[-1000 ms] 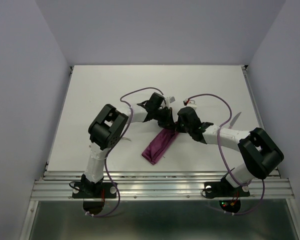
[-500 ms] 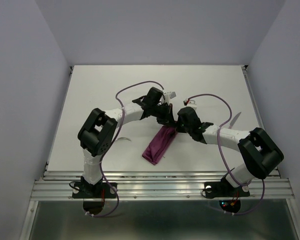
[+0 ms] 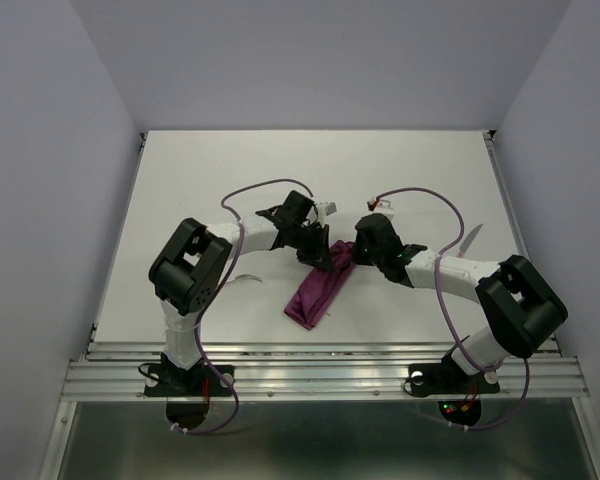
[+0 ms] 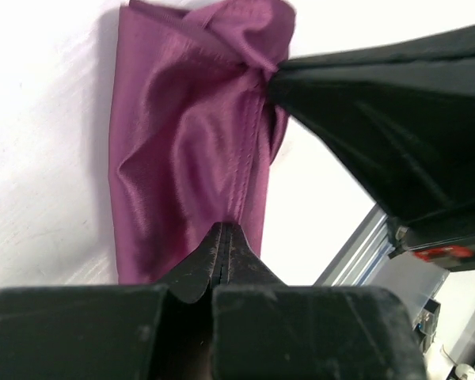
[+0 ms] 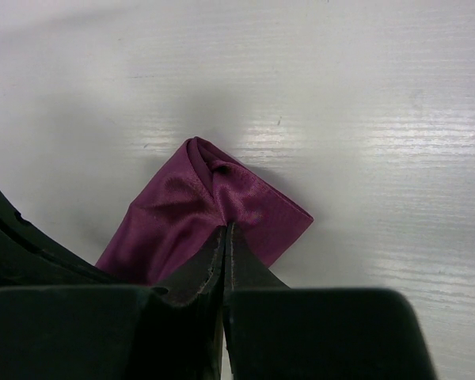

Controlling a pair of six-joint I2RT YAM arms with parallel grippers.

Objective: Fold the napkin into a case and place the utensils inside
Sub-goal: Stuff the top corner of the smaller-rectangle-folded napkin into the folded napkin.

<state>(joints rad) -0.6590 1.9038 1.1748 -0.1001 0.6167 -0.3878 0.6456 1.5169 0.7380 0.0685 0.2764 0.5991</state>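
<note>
Napkin (image 3: 315, 290) pinched at its far end
The left claw (image 4: 223, 240) and right claw (image 5: 224, 236) sit side by side, only the right clamped tight on the cloth; the rest trails nearward along the surface (image 3: 210, 180).

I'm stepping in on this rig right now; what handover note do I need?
Left gripper: jaws shut and empty, tips on the burgundy-purple cloth napkin.
Right gripper: jaws shut on the napkin's far end.
Done: napkin folded into a narrow strip.
One slim pale utensil lies to its right, what looks like another to its left, both outside it.
To do: get both utensils inside.
</note>
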